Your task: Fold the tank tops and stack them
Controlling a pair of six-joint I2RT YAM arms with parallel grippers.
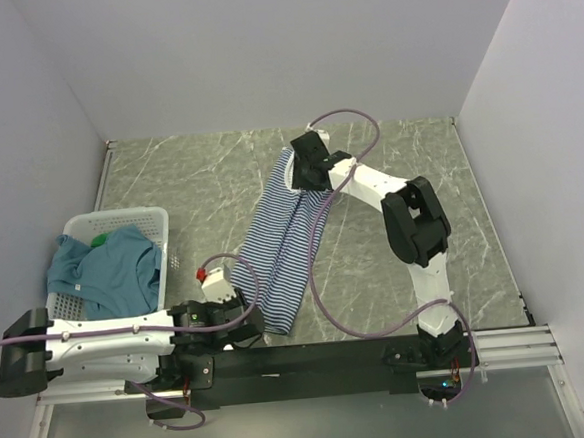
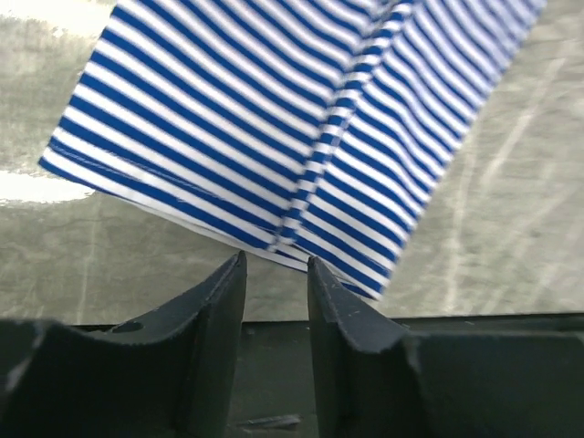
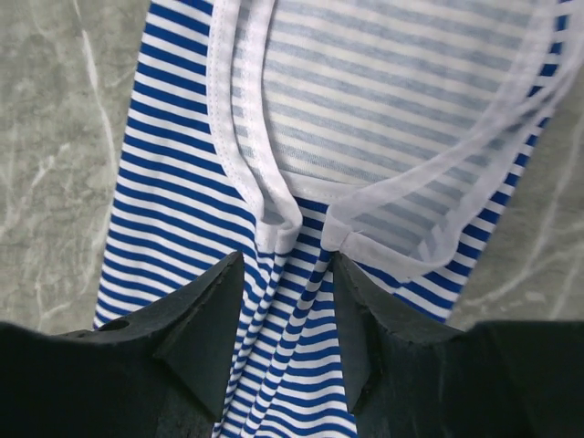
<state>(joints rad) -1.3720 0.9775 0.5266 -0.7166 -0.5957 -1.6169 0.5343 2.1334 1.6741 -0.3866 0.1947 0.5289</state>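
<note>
Below, pale walls [image 1: 260, 51] enclose a grey-veined table [image 1: 418, 150] bearing the striped top [image 1: 280, 260].

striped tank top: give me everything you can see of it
The striped tank top is navy and white with white binding at neck and armholes, thin soft knit by its look. It lies folded lengthwise into a long strip on the grey marbled table, strap end far, hem near. The open right gripper straddles the strap end, the open left gripper sits at the hem; contact is unclear.
</note>
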